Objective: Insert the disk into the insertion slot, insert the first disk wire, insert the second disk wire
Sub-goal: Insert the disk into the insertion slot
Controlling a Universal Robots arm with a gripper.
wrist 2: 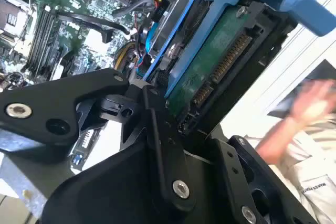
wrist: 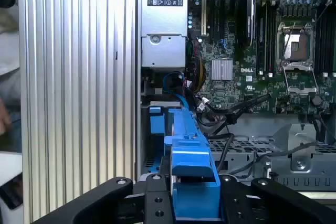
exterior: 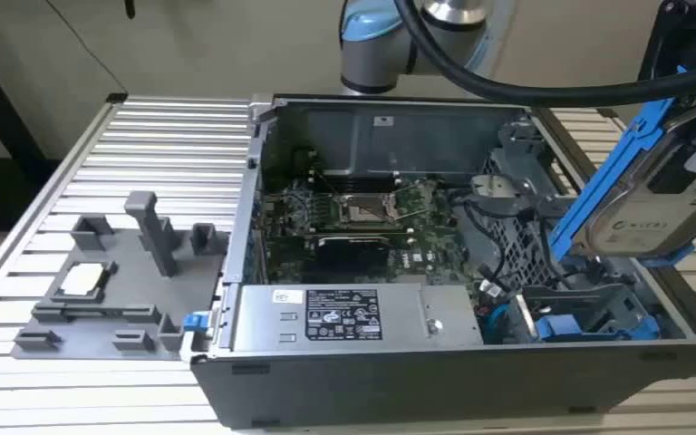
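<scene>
I've got the end effector (wrist: 192,203) pinching the disk (exterior: 656,195), upright above the insertion slot (exterior: 590,313) on the exterior view's right. Second wrist view shows its green underside plus a person's hand (wrist 2: 310,103). The case (exterior: 445,385) holds the motherboard (exterior: 361,227).

An open computer case (exterior: 445,385) stands on the ribbed metal surface (exterior: 167,136). Inside are a green motherboard (exterior: 348,227) and a grey stickered box (exterior: 264,319). A grey fixture (exterior: 119,292) lies at the exterior view's left.
</scene>
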